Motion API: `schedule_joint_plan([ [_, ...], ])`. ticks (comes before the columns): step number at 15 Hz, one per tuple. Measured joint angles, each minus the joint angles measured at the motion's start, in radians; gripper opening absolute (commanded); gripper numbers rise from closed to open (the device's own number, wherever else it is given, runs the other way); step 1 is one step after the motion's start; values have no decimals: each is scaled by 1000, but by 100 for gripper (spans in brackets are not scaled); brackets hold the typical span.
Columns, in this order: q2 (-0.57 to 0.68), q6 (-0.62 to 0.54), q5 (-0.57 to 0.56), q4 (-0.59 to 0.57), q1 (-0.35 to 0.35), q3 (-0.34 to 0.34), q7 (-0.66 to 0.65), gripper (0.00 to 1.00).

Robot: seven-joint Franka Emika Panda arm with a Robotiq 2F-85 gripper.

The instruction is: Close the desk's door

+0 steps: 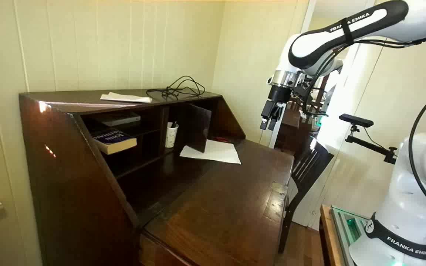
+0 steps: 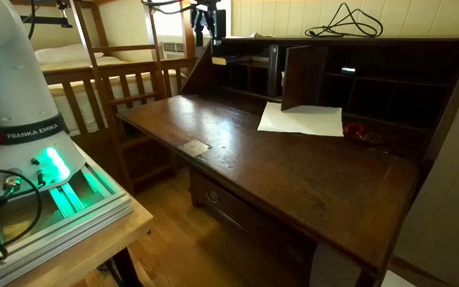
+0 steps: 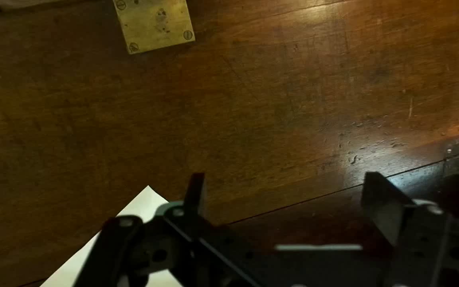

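The desk [image 1: 227, 207] is large, dark reddish-brown and polished, with its writing flap folded down; it also shows in an exterior view [image 2: 293, 171] and from above in the wrist view [image 3: 253, 99]. The door [image 1: 199, 129] is a small upright dark panel swung out from the middle of the cubbies; it also shows in an exterior view [image 2: 302, 77]. It is not seen in the wrist view. My gripper [image 1: 267, 123] hangs above the flap, apart from the door, and also shows in an exterior view [image 2: 208, 38]. In the wrist view its fingers [image 3: 284, 179] are wide apart with nothing between them.
A white paper sheet [image 1: 216, 152] lies under the door's lower edge. A patterned cup [image 1: 171, 136] and a book [image 1: 115, 142] stand in the cubbies. A black cable [image 1: 179, 88] lies on the desk top. A red object [image 2: 354, 129] lies near the paper. A chair [image 1: 311, 166] stands beside the desk.
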State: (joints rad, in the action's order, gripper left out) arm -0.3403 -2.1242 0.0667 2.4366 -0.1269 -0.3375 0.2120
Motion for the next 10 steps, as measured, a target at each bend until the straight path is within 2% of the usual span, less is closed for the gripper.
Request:
schedule_joint_plan([
  [4,0,-7,0,0,-2,7,0,100],
  [6,-1,-53,17,-2,-3,6,31,100],
  [10,10,-203,55,-40,-1,-50,242,100],
])
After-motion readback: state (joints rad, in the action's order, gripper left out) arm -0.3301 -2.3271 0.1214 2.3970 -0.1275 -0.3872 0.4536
